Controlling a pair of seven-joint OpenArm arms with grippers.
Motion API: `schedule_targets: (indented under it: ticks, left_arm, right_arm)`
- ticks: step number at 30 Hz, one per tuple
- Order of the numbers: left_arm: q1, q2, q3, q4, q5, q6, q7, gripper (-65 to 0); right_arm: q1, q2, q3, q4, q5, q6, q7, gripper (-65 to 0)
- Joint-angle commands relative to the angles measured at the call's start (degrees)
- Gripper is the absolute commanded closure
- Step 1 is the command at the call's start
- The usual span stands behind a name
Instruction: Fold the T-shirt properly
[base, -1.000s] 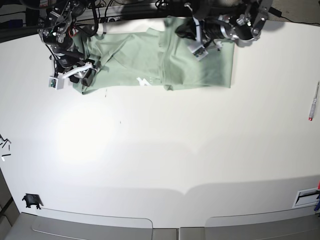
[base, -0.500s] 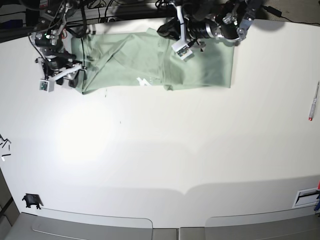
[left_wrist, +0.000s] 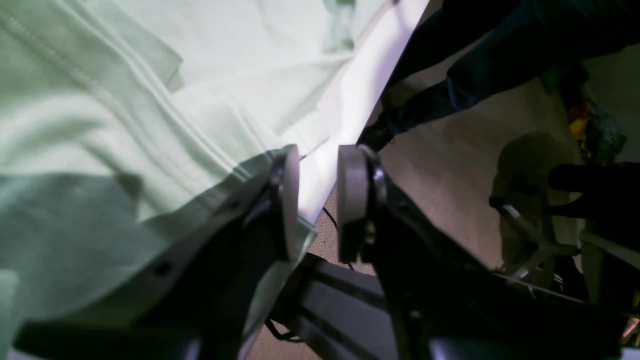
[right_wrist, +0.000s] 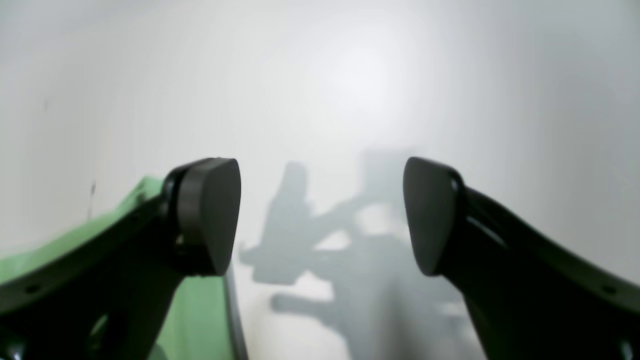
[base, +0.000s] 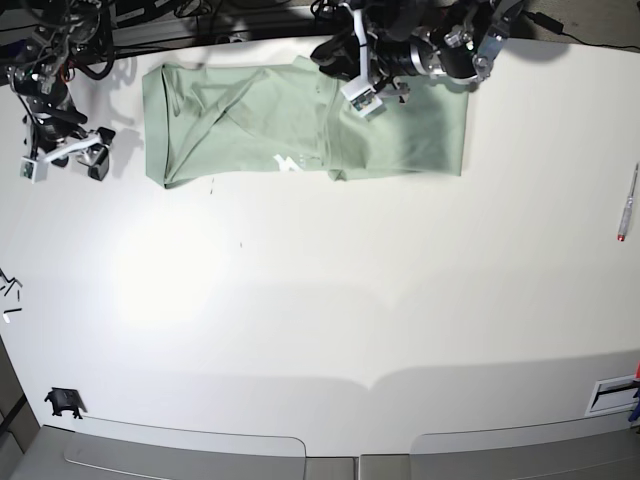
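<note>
The T-shirt lies flat along the desk's far edge, long axis left-right. Left claw, slightly parted and empty, hangs over its far hem; right claw, wide apart and empty, stands clear beside it.

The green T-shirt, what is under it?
The T-shirt lies flat on the white table. Only table shows around it; anything under the cloth is covered.

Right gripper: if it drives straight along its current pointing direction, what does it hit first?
Probably bare table. The right gripper is open with nothing between its jaws, only its own shadow ahead. The T-shirt lies off to the side. Depth is unclear.
</note>
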Motion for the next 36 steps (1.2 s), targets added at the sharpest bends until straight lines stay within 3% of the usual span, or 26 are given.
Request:
schedule_targets:
  ticks: [1,6,13,26,33,36]
  left_arm:
    - [0.02,0.09,0.04,1.07,-1.36,-0.44,-1.44,-12.2]
    - [0.0,0.09,0.04,1.07,-1.36,-0.44,-1.79,-12.2]
    - [0.0,0.09,0.04,1.07,-1.36,-0.44,-2.27,-12.2]
    - [-0.11,0.09,0.04,1.07,-1.31,-0.44,-2.6,-12.2]
    - [-0.11,0.09,0.02,1.62,0.96,-0.37,-2.58,-12.2]
    - [-0.13,0.04,-0.07,3.98,4.22,2.36,-2.6,-12.8]
  right_arm:
    - [0.24,1.81,0.35,-1.2,4.04,2.62,-0.44,-47.2]
    - [0.26,2.67,0.35,-10.99,20.24,9.11,-8.26,-47.2]
    - [0.26,2.45,-1.16,-16.81,29.88,10.49,-13.42,-47.1]
    - [0.26,1.22,-15.82,-16.81,31.26,10.47,-14.97,-47.0]
    - [0.24,1.27,-16.81,-16.81,31.26,10.47,-18.25,-46.8]
    - [0.24,1.29,-16.81,-16.81,31.23,10.47,-18.86,-46.3]
